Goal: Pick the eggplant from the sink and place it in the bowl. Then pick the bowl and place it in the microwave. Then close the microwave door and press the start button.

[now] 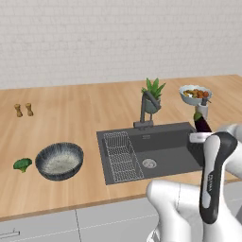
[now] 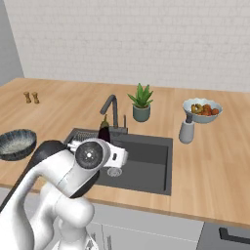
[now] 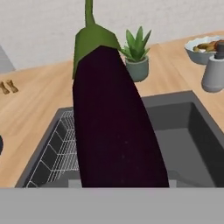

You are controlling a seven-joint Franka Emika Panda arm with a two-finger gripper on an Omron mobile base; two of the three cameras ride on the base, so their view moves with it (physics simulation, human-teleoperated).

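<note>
My jaws clamped on the glossy dark purple eggplant (image 3: 114, 118), stem up, above the dark grey recessed sink (image 3: 183, 127).

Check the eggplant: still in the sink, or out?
Out. The eggplant stands stem-up in the claw, raised above the sink, whose basin lies below it. The bowl holds nothing.

arm: bent, raised | end effector (image 1: 200, 133): closed on eggplant (image 3: 113, 127), held upright
</note>
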